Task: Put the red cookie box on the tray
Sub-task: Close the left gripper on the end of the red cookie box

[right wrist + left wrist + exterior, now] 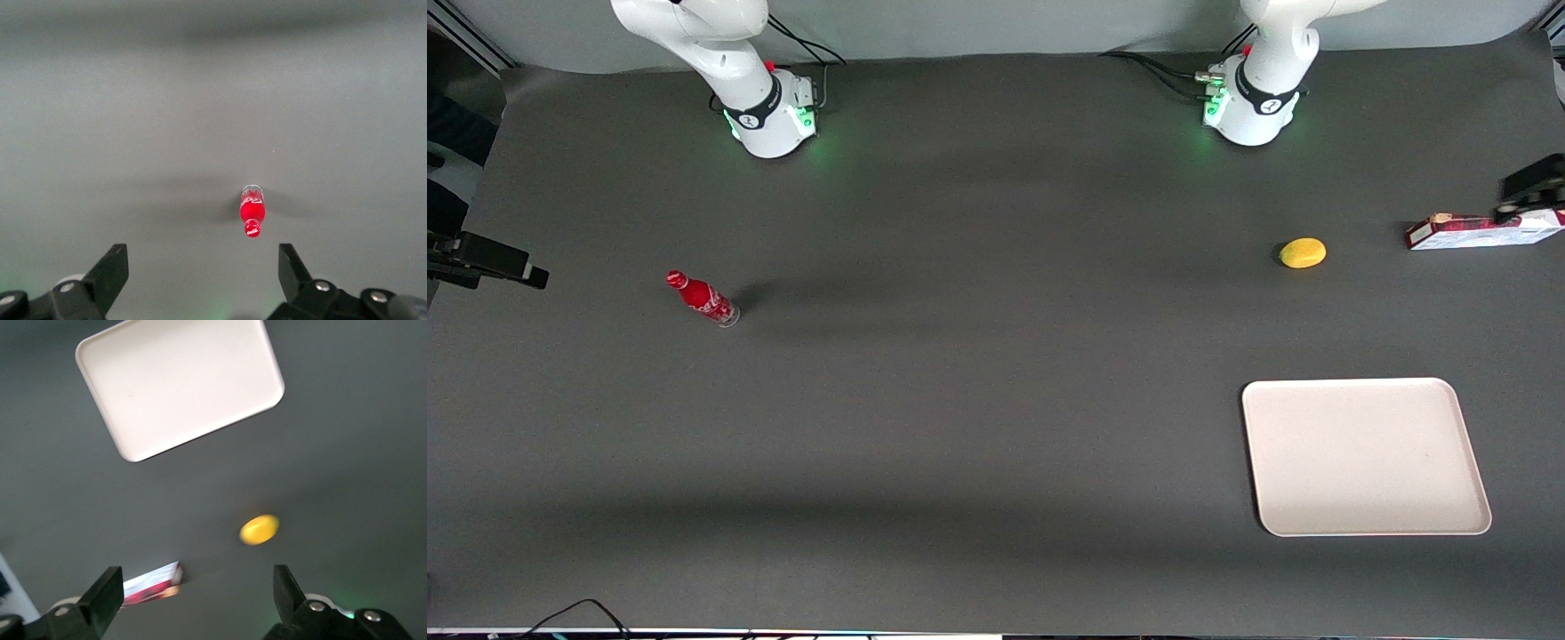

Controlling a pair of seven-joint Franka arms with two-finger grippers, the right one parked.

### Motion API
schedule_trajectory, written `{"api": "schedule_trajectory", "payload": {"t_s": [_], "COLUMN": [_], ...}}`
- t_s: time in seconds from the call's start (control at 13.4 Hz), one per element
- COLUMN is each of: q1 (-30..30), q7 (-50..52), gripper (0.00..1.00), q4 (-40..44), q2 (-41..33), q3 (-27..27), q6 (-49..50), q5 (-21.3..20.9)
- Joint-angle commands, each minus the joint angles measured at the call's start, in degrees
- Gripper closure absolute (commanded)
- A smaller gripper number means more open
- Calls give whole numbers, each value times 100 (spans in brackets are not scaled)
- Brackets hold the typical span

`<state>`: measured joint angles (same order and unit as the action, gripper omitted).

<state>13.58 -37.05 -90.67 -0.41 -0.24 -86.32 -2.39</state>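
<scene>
- Box first. Where is the red cookie box [1485, 231]?
- It lies flat on the dark table [996, 444], high up in the front view, right at the edge of the frame, at the working arm's end. One narrow white side faces the front camera.
- And the tray [1365, 458]?
- Low down in the front view, at that same end of the table. It is nearer to the front camera than the box, and well apart from it. It is big, cream-white and bare.
- So the box is not on the tray?
- No. It is on the table.
- Where is the gripper [1529, 191]?
- At the very edge of the front view, just above the box's outer end. It looks like a black shape there. It does not touch the box.
- Is the claw open?
- Yes. In the left wrist view the gripper [197, 593] has its two black fingers [107, 597] spread wide. Nothing is between them. The box [150, 583] shows just beside one finger. Part of the tray [180, 383] shows too.
- Anything else on the table?
- A small round yellow thing [1303, 252] sits near the box, a bit more toward the middle. In the wrist view the yellow thing [259, 529] looks blurry. A little red bottle [703, 298] stands toward the parked arm's end.
</scene>
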Motion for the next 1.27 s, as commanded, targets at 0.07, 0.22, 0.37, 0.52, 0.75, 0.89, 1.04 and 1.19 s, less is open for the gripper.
{"api": "schedule_trajectory", "payload": {"t_s": [0.07,0.22,0.37,0.52,0.75,0.89,1.04,1.19], "q1": [1091,1584,1963,2280,2737,2965,3124,3290], "q7": [-2774,-4180,-5656,-6591,-7323,-7596,-7947,-8394], "gripper": [0,0,0,0,0,0,0,0], "q4": [7,-247,-555,-924,-1740,-2425,-2980,-3516], "q2": [348,462,707,840,709,586,647,621], "q3": [-64,-64,-64,-64,-64,-64,-64,-64], "q6": [-436,-954,-1395,-1720,-2307,-3141,-4002,-4654], "q5": [-235,-271,-271,-271,-271,-271,-192,-174]}}
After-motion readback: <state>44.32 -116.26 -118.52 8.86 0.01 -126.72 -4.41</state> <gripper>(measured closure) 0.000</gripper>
